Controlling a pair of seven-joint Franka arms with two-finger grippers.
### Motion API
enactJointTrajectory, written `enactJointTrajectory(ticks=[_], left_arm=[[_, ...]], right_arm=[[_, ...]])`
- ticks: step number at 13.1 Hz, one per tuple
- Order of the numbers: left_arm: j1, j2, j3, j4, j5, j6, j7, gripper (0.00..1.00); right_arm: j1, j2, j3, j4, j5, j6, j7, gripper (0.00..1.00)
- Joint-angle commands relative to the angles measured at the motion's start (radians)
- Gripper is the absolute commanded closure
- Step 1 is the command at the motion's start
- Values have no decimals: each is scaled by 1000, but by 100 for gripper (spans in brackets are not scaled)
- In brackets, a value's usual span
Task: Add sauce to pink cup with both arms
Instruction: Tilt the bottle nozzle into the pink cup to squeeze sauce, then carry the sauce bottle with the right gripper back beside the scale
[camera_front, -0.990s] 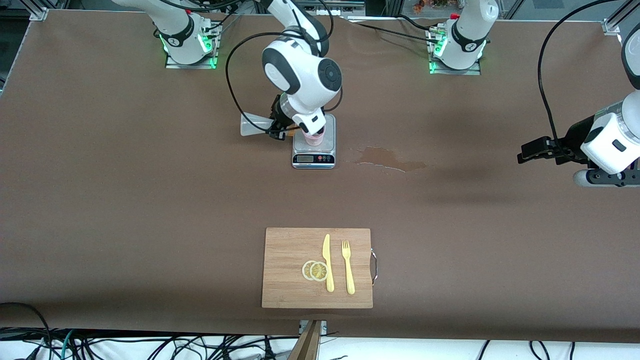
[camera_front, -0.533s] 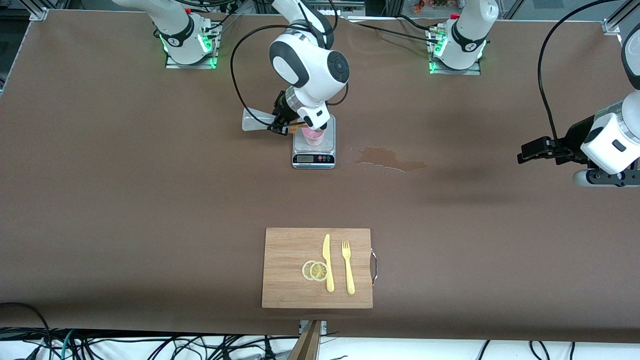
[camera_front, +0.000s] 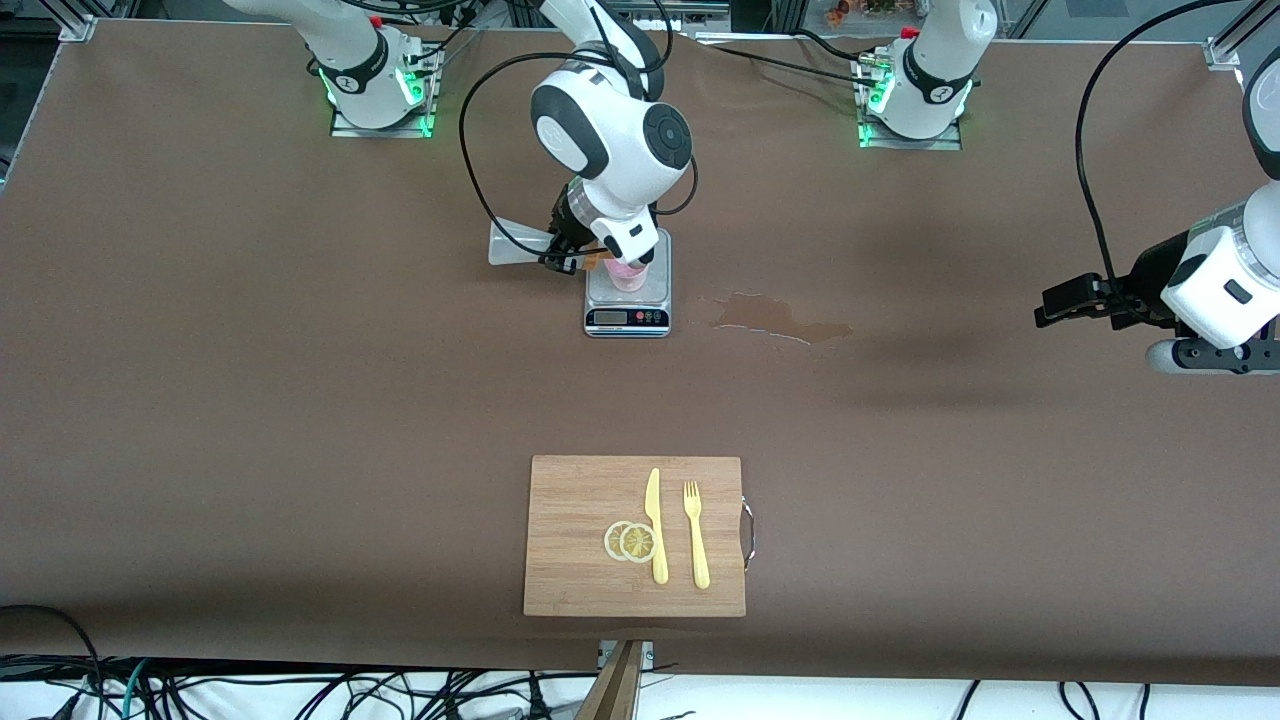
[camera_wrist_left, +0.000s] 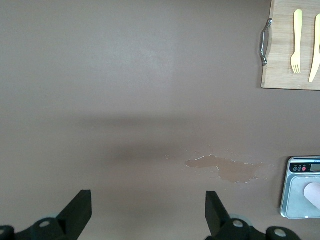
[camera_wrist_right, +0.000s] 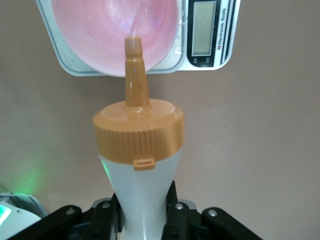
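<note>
**Right arm tips sauce bottle over pink cup on scale; left arm waits**

Front view: right gripper (camera_front: 566, 247) is clamped shut on the squeeze bottle (camera_front: 515, 245), held sideways, nozzle over the pink cup (camera_front: 628, 277). Cup stands on the silver scale (camera_front: 627, 300). Versus a second ago, the right arm's wrist has barely moved, and the bottle with it; cup and scale unmoved. The wrist covers most of the cup from this camera. Wet stain (camera_front: 780, 318) lies beside the scale, toward the left arm's end. Cutting board (camera_front: 580, 535) is nearer the camera than the scale, carrying knife (camera_front: 655, 525), fork (camera_front: 696, 535) and two lemon slices (camera_front: 630, 541). Left gripper (camera_front: 1065, 301) hangs over the table well away from the scale, unchanged, waiting.

Left wrist view: left gripper's fingers (camera_wrist_left: 80, 212) spread wide, nothing between them. Stain, scale corner and board edge visible.

Right wrist view: orange cap (camera_wrist_right: 138, 131) with its nozzle tip over the cup's pink mouth; scale display beside the cup. Fingers pinch the bottle's white body.
</note>
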Motion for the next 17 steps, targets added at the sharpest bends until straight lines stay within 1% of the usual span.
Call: enactJointTrajectory(ticks=[1,3,4,6,8,9,12,17], left_arm=[[-1,15,3,36,0,-23,21,0],[-1,15,3,36,0,-23,20,0],[-2,15,4,36,0,-23,20,0],[-1,17,3,36,0,-23,21,0],[-1,17,4,36,0,-23,21,0],[-1,17,3,36,0,-23,21,0],[-2,17,4,36,0,-23,21,0],[-1,17,3,36,0,-23,21,0]], right_arm=[[-22,-54,-3,-33,43,29,-47,75],[-48,-95,-4,-95,66,95,-73,75],[-62,-129,-7,-143,115,142,-93,75],[-77,-181,-18,-216,146,228,-130,75],[-85,-198,-42,-226,210,259,-191,75],[-87,-201,-67,-226,261,273,-239,75],[-87,-216,-168,-226,425,282,-412,75],[-94,-210,-377,-226,733,247,-812,75]])
